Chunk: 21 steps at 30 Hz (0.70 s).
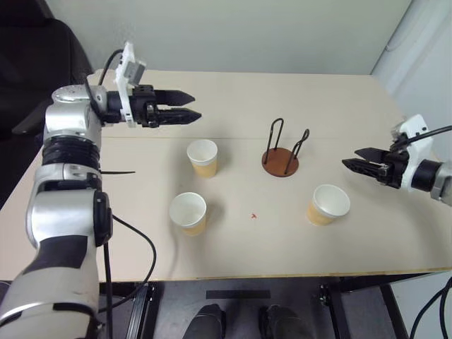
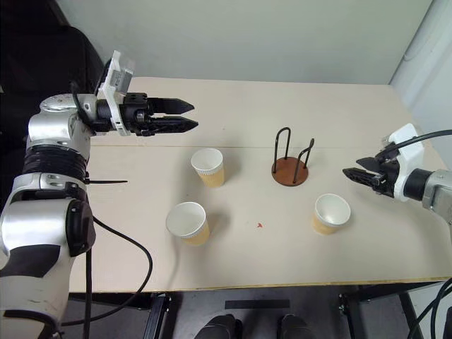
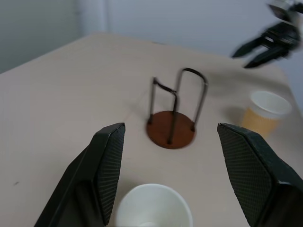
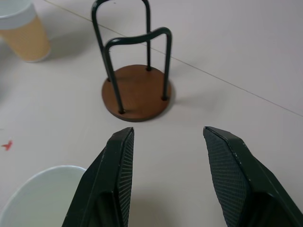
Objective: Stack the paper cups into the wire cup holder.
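Paper cups [image 1: 203,157] stand loose on the table [image 1: 339,106]; left gripper [image 1: 185,107] and right gripper [image 1: 355,159] hover level, fingers parted, empty.

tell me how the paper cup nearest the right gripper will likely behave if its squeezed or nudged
The paper cup looks thin-walled and empty, so it is probably very light and would slide or tip at a nudge. It tapers to a narrow base, which likely makes it top-heavy. A hard pinch from the right gripper could well dent its open rim.

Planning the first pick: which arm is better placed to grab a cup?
Probably right: the right gripper, open, hovers close to the cup beside the empty wire cup holder.
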Each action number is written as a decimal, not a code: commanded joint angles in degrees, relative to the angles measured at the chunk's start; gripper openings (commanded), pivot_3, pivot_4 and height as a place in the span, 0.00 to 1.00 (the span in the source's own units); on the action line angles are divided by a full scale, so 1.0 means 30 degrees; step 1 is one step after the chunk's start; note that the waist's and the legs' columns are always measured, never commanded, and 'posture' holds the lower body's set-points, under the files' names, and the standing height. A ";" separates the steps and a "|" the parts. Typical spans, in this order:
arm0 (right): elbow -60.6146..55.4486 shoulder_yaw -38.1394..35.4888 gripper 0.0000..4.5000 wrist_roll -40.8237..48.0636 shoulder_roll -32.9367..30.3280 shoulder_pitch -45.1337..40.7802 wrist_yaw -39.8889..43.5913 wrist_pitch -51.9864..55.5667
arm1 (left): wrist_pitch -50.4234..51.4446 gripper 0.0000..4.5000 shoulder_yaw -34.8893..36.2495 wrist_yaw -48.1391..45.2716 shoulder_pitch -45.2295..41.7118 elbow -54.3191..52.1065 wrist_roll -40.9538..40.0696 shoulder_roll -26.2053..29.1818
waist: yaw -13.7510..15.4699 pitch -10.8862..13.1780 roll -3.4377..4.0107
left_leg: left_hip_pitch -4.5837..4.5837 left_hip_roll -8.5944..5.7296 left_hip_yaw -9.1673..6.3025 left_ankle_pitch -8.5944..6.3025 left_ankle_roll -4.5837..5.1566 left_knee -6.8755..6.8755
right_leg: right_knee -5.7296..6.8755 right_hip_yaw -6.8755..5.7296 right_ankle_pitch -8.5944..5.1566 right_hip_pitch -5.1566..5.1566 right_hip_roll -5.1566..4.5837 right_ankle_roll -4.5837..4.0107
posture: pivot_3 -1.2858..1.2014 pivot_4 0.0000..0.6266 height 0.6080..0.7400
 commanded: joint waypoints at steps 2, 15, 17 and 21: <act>-0.0682 0.0585 0.51 0.1110 -0.0155 -0.1500 0.0371 0.1358 | -0.0123 0.74 -0.1662 -0.0861 0.0771 -0.2929 -0.1513 0.0950 | -0.0047 0.0000 -0.0001 | 0.0000 0.0012 0.0004 0.0000 0.0000 0.0001 | 0.0006 0.0009 -0.0001 -0.0009 -0.0001 0.0003 | 0.52 0.24 1.00; 0.1006 0.3504 0.51 -0.0552 0.2396 -0.3326 -0.1113 0.0152 | 0.0434 0.74 -0.1738 -0.0860 0.0948 -0.3840 -0.2163 0.1443 | -0.0042 -0.0001 -0.0003 | -0.0028 0.0030 0.0024 0.0003 0.0008 0.0019 | 0.0028 0.0001 -0.0001 -0.0043 -0.0002 0.0003 | 0.52 0.24 1.00; 0.1346 0.3673 0.51 -0.0905 0.2842 -0.3539 -0.1416 -0.0171 | 0.0467 0.74 -0.1630 -0.0860 0.1035 -0.4085 -0.2254 0.1471 | -0.0056 -0.0001 -0.0002 | -0.0034 0.0031 0.0021 0.0003 0.0009 0.0023 | 0.0029 -0.0001 -0.0001 -0.0050 0.0000 0.0003 | 0.52 0.24 1.00; 0.2527 0.3734 0.51 -0.1700 0.3882 -0.4129 -0.2195 -0.0959 | 0.0937 0.74 -0.1521 -0.0860 0.1287 -0.4878 -0.2692 0.1716 | -0.0065 -0.0001 -0.0002 | -0.0047 0.0033 0.0019 0.0003 0.0009 0.0018 | 0.0031 -0.0003 -0.0001 -0.0063 -0.0006 0.0003 | 0.52 0.24 1.00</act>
